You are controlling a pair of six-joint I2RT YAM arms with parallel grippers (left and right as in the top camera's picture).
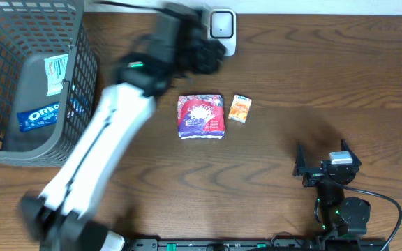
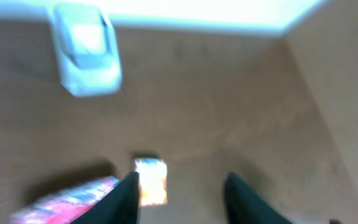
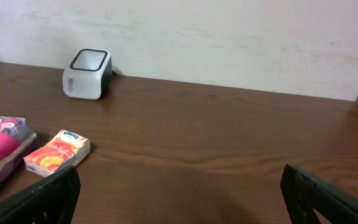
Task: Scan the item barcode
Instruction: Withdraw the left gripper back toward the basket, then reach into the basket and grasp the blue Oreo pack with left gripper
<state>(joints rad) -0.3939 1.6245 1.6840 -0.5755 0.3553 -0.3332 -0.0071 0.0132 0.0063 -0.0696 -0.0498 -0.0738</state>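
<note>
Dark wooden table (image 1: 313,84) stands against a plain pale wall (image 3: 229,43), and the white scanner (image 1: 222,26) is at its far edge. Just in front of the scanner lie a pink soft packet (image 1: 201,116) and, beside it, a small orange packet (image 1: 240,109); either may be the item. Both look light and easy to crush, so I would pinch gently across the narrow sides. The left gripper (image 2: 182,186) hangs between the scanner and the packets, fingers apart and empty. The right gripper (image 3: 180,180), well apart from the scanner, gapes wide with nothing in it.

wood-grain table (image 1: 326,84), glossy white plastic scanner (image 3: 87,74), grey plastic mesh basket (image 1: 86,63).
</note>
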